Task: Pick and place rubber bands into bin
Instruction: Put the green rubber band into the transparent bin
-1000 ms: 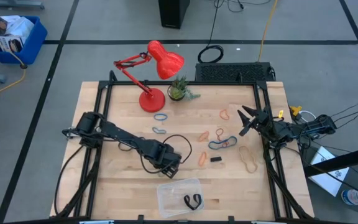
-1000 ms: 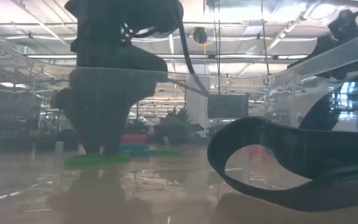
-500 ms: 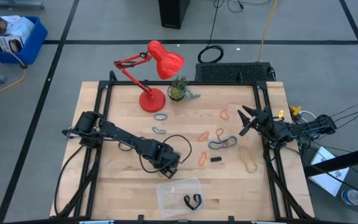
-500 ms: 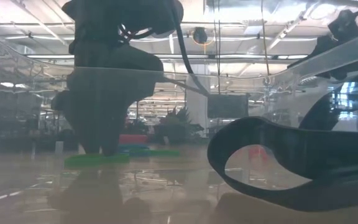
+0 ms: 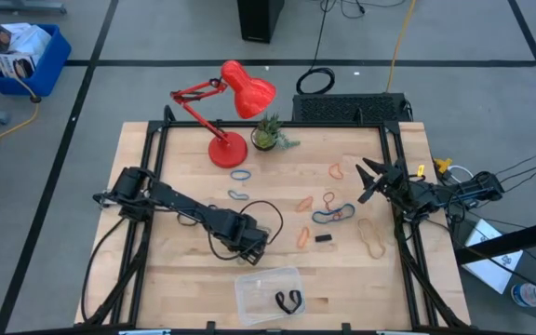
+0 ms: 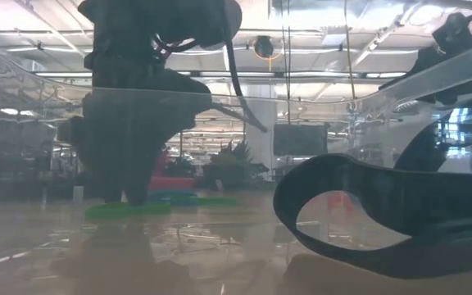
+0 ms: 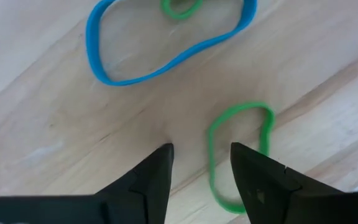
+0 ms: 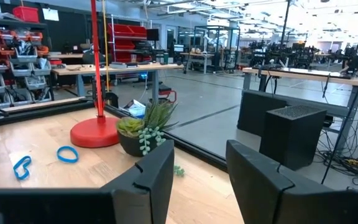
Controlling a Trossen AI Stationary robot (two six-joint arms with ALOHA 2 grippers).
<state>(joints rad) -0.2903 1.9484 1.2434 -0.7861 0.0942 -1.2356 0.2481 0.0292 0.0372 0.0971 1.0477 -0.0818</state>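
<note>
My left gripper (image 5: 252, 247) (image 7: 201, 152) points down, open, low over a green rubber band (image 7: 211, 155) lying flat on the wood. One finger stands over the inside of the loop, the other outside it. A blue band (image 7: 114, 78) and another green one (image 7: 180, 7) lie just beyond. The clear bin (image 5: 249, 279) sits by the near edge with a black band (image 5: 289, 301) (image 6: 342, 172) in it. More bands lie mid-table: blue (image 5: 240, 174), orange (image 5: 303, 235), tan (image 5: 372, 237). My right gripper (image 5: 366, 179) (image 8: 197, 149) waits open and level at the right edge.
A red desk lamp (image 5: 226, 149) and a small potted plant (image 5: 266, 137) stand at the far edge. The left arm's black cable (image 5: 266, 209) loops over the table behind the gripper. A small black block (image 5: 323, 238) lies among the orange bands.
</note>
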